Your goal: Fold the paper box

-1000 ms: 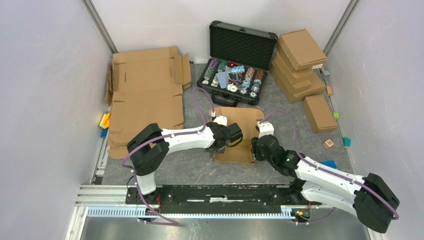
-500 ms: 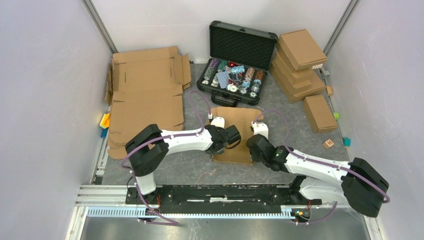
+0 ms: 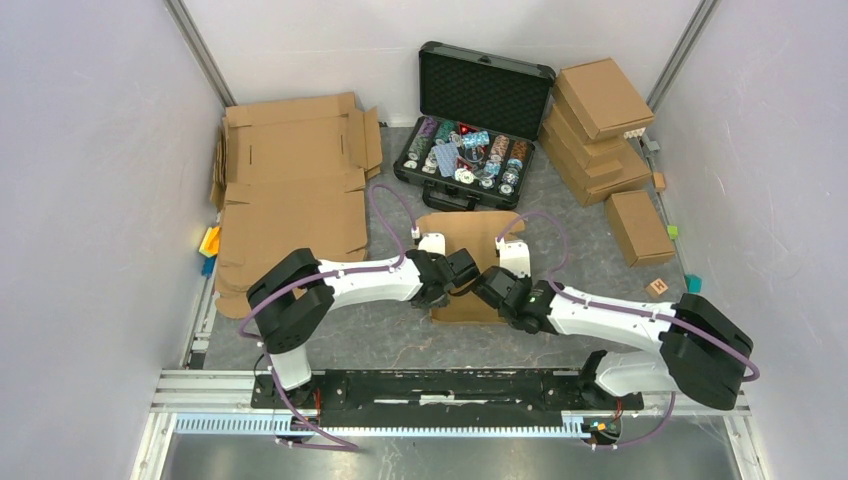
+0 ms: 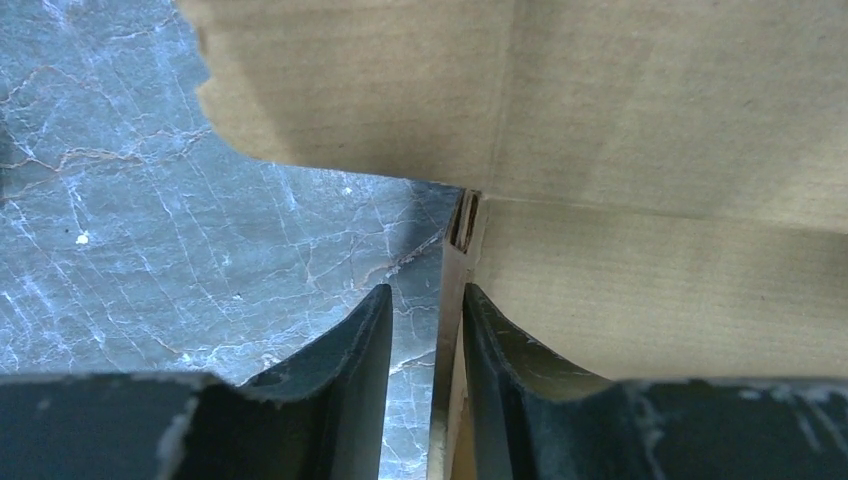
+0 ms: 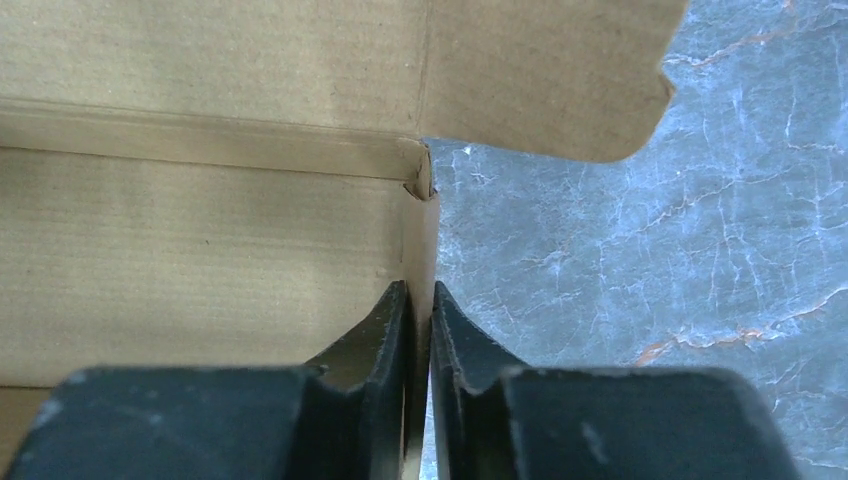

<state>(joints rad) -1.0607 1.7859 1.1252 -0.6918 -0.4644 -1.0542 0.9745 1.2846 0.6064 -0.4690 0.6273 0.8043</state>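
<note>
1. The paper box (image 3: 470, 232) lies on the counter (image 3: 400, 335) between both arms.
2. The right hand (image 5: 420, 292) pinches its right wall tight, likely to stand it upright.
3. The left hand (image 4: 425, 295), part open, straddles the left wall without clamping it.

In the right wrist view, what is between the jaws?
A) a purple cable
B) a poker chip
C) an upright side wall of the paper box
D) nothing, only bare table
C: the right gripper has its jaws pressed against both faces of a raised side wall of the paper box.
</note>
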